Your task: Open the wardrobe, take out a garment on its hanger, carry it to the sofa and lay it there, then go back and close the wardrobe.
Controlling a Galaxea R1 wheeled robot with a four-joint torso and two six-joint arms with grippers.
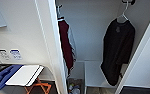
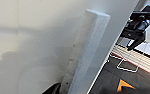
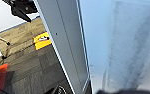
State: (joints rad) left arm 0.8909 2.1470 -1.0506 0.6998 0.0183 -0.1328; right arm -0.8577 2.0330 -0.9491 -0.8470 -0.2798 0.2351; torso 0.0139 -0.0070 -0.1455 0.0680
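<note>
The wardrobe (image 1: 96, 32) stands open. Its left door (image 1: 49, 47) is swung out, and the left wrist view looks close along that door's white handle (image 2: 87, 50); the fingers are probably just beside the handle, and they are apart. Inside, a dark red garment (image 1: 65, 43) hangs at the left. The black garment (image 1: 117, 50) hangs on its white hanger (image 1: 124, 15) at the right, hooked high up. The right door (image 1: 146, 60) is open too, and the right wrist view runs along its edge; that gripper's fingers are apart too.

To do this step well, both doors should be swung fully clear so the arm reaches the hanger hook without brushing the red garment.

One black-and-white and one blue-and-white wall label (image 1: 9, 53) sit left of the wardrobe; their writing is unreadable.
</note>
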